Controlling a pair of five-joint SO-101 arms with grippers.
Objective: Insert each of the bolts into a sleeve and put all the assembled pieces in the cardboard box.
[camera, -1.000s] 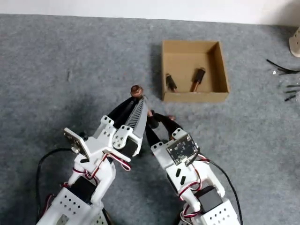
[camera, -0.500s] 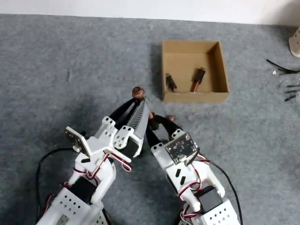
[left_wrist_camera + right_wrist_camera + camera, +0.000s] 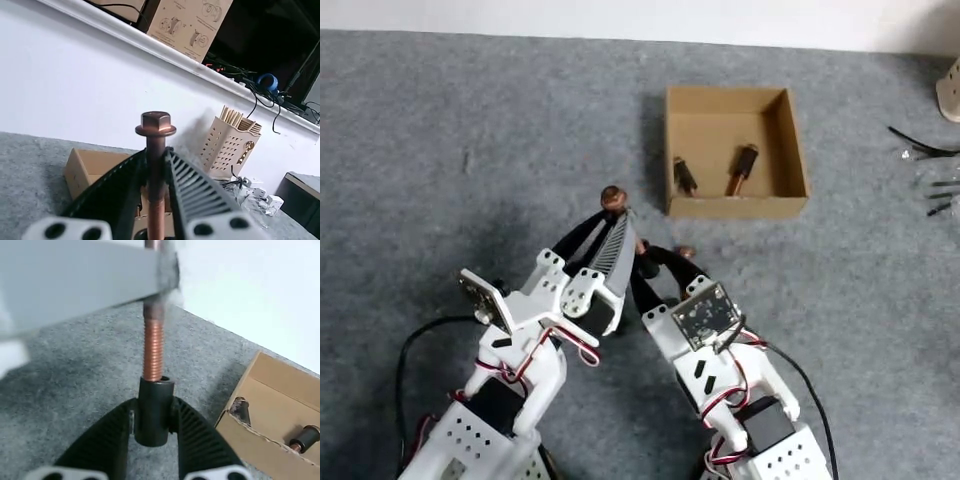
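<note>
My left gripper (image 3: 613, 214) is shut on a copper bolt (image 3: 611, 196), held upright with its hex head (image 3: 155, 125) above the fingers. Just beside it, my right gripper (image 3: 657, 262) is shut on a black sleeve (image 3: 152, 410). In the right wrist view the bolt's threaded shaft (image 3: 152, 351) stands with its tip in the sleeve's top opening. Behind both grippers sits the cardboard box (image 3: 784, 120), which holds two assembled pieces (image 3: 684, 176) (image 3: 742, 168). From the left wrist, the left gripper (image 3: 156, 156) has the box (image 3: 85, 162) behind it.
Black cable ties and small parts (image 3: 925, 152) lie at the table's right edge, and a pale object (image 3: 950, 90) sits at the far right. A perforated beige holder (image 3: 231, 145) stands beyond the box. Open grey mat lies to the left.
The left gripper with the bolt has come down slightly. The right arm has stayed almost still.
</note>
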